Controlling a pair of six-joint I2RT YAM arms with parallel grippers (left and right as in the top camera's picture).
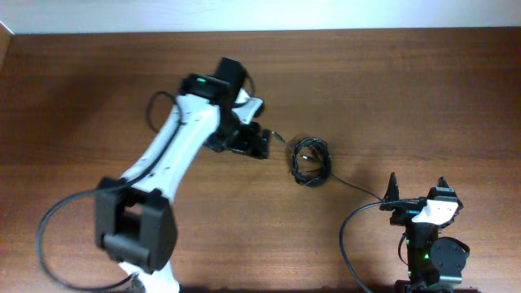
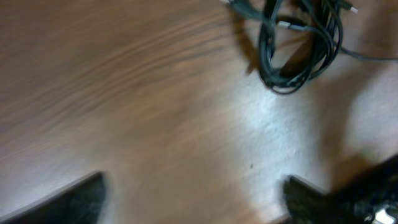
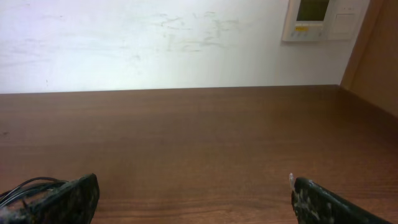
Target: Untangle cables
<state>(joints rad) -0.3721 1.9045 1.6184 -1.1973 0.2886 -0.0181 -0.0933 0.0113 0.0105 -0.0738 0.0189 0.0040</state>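
- Black-fingered left gripper (image 2: 194, 182) is hanging low over the wooden table (image 1: 98, 73), jaws spread wide and gripping nothing. It is judged to be lining up for a pick.
- Just ahead of it, the cables (image 1: 311, 160) are lying in a knotted coil, not touching it, with one loose strand trailing towards the robot's right side.
- Farther out, the right gripper (image 1: 418, 185) is waiting near its base, equally wide and empty, well apart from the coil, probably giving its partner room.
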